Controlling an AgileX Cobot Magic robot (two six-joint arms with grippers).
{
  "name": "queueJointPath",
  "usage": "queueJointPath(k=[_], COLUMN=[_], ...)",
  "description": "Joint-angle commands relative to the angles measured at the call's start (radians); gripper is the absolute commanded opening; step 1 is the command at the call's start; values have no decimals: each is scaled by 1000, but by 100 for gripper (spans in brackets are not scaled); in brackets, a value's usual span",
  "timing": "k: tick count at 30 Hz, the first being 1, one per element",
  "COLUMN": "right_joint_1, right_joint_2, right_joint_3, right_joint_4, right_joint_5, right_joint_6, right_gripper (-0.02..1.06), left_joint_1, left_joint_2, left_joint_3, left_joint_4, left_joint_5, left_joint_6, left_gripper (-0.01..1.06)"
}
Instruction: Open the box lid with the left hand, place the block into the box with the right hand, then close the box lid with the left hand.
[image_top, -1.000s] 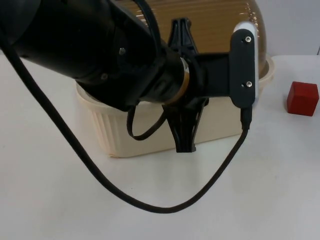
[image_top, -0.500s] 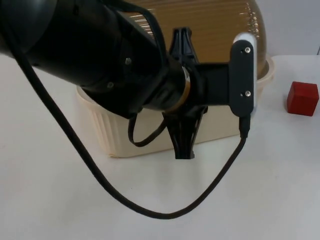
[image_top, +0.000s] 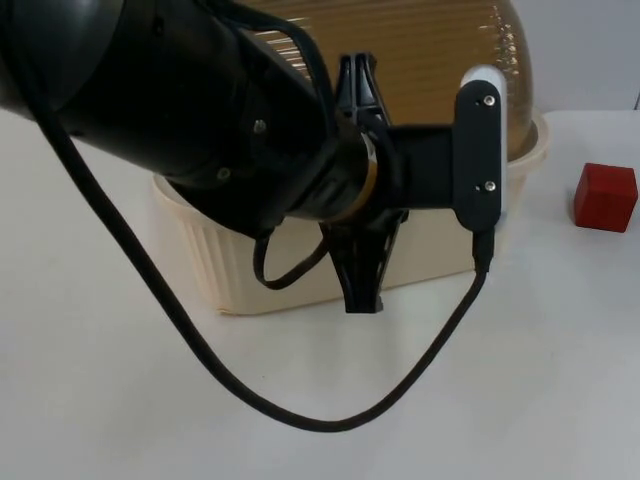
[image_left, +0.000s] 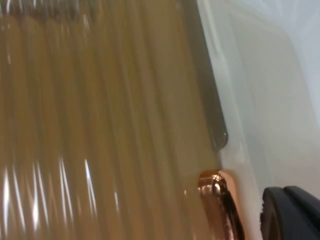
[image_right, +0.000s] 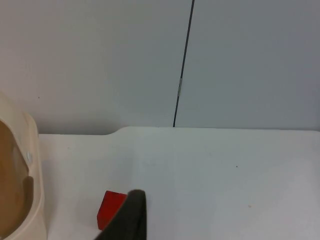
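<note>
The left arm (image_top: 200, 120) reaches in from the upper left and across the middle of the top view, its wrist turned so the left gripper (image_top: 362, 290) points down and toward the camera (whether its fingers are apart cannot be told). One black fingertip of the right gripper (image_right: 127, 220) stands in its wrist view

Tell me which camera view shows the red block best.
The top view: the red block sits whole and unobstructed on the white table, to the right of the cream box. In the right wrist view, the block is partly hidden behind a black fingertip. The left wrist view gives a close look at the amber lid instead.
</note>
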Motion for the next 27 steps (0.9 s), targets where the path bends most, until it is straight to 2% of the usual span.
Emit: queueJointPath(k=[1,15,27], right_joint_1=[-3,-3,-3], right_joint_2=[-5,-5,-5], right_joint_3=[-8,-8,-8], right_joint_4=[-6,-6,-6], right_joint_5=[-1,0,0], right_joint_6=[-4,-4,-4], right_gripper=[105,105,105], left_joint_1=[18,20,20], left_joint_2=[-2,-2,-2], left_joint_3=[-5,-7,-65], left_joint_4=[0,0,0], left_joint_5=[29,94,137], left_joint_6=[-2,-2,-2], left_gripper=[0,0,0])
